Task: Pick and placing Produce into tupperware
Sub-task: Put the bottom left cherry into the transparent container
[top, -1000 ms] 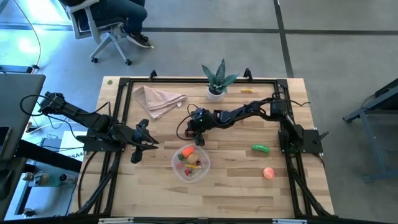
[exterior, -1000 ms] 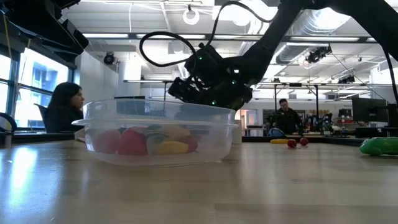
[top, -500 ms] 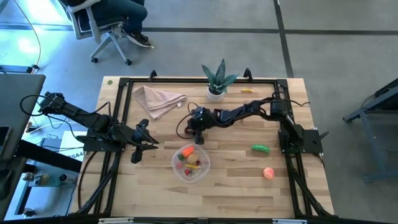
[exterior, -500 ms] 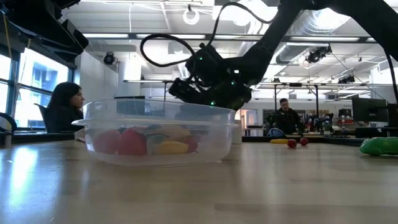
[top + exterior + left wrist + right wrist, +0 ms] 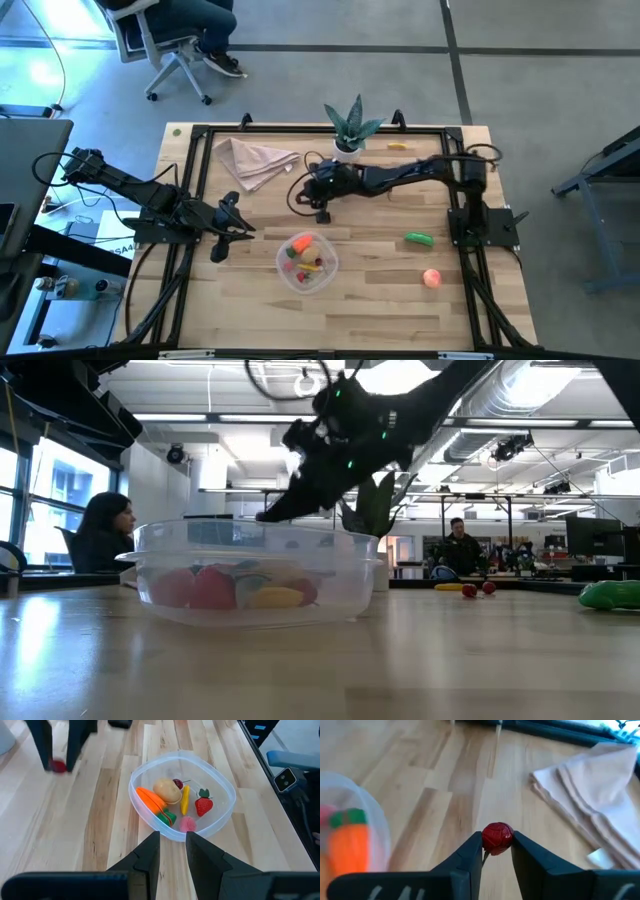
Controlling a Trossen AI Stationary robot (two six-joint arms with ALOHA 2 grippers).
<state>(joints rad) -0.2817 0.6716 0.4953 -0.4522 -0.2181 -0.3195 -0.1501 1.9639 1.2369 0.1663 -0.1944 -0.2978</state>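
Shallow round clear plastic tupperware tub (image 5: 308, 261) sits mid-table, already holding toy produce; stiff, light.

Right gripper (image 5: 497, 851) hangs beyond the tub, fingers pinching a small round red toy berry (image 5: 497, 837): light, hard, likely slippery, best held across its middle.

Left gripper (image 5: 172, 851) waits beside the tub, fingers slightly apart.

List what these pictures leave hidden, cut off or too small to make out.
- High view: the right gripper hides its red piece.
- Low view: the tub's translucent wall blurs the produce inside.
- High view: the yellow item near the plant is too small to identify.
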